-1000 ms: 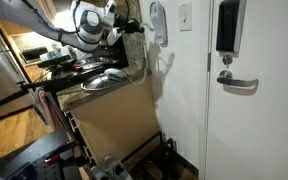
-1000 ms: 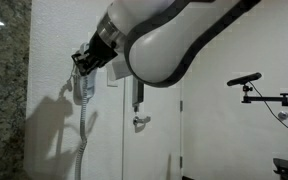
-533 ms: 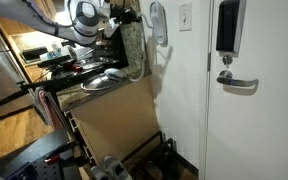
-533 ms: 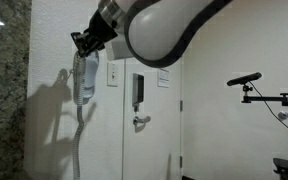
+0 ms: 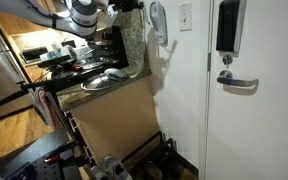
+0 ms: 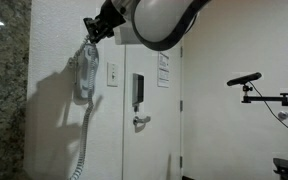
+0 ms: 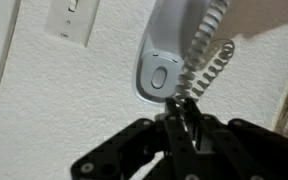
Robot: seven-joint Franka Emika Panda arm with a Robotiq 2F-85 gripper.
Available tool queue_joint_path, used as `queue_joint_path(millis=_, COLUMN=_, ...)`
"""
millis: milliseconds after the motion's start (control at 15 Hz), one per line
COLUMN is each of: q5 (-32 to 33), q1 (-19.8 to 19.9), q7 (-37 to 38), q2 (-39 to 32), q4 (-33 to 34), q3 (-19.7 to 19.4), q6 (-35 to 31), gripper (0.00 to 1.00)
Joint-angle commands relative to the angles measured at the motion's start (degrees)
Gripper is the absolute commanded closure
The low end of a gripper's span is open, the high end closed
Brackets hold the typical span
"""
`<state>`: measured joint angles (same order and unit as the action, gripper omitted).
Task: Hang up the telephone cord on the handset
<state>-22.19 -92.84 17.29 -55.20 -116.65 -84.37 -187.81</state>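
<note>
The light-grey handset (image 6: 82, 75) hangs on the white wall; it also shows in an exterior view (image 5: 158, 22) and in the wrist view (image 7: 169, 45). The whitish telephone cord (image 6: 84, 140) runs from my gripper past the handset and down toward the counter. In the wrist view its coils (image 7: 206, 55) lie beside the handset's rounded end. My gripper (image 6: 94, 27) is at the handset's top, shut on the cord; its fingertips (image 7: 181, 115) pinch a coil. In an exterior view the gripper (image 5: 134, 6) sits just beside the handset at the frame's top edge.
A white switch plate (image 5: 186, 15) (image 6: 112, 74) (image 7: 72, 20) is beside the handset. A black box (image 5: 227, 27) (image 6: 137, 92) and a lever handle (image 5: 239, 83) are on the door. A granite counter with pans (image 5: 99, 78) stands near the arm.
My gripper has risen along the wall from beside the handset's middle to its top, carrying the cord up with it. The handset has not moved.
</note>
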Motion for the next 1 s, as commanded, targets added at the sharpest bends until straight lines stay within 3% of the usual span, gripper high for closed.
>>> queue_joint_path(millis=0, q5=-0.3, q1=0.2, q7=-0.2, q2=0.3, q4=-0.3, q3=0.0, q6=-0.2, gripper=0.87)
queue_joint_path(millis=400, q5=-0.4, q1=0.3, q7=-0.2, q2=0.4, q4=-0.5, q3=0.0, q6=-0.2, gripper=0.87)
queue_joint_path(millis=467, q5=-0.4, q1=0.3, q7=-0.2, q2=0.4, q4=-0.5, q3=0.0, q6=-0.2, gripper=0.97)
queue_joint_path(millis=933, q5=0.2, q1=0.1, q7=-0.8, q2=0.9, q4=2.4, q3=-2.9, q6=1.9, gripper=0.97)
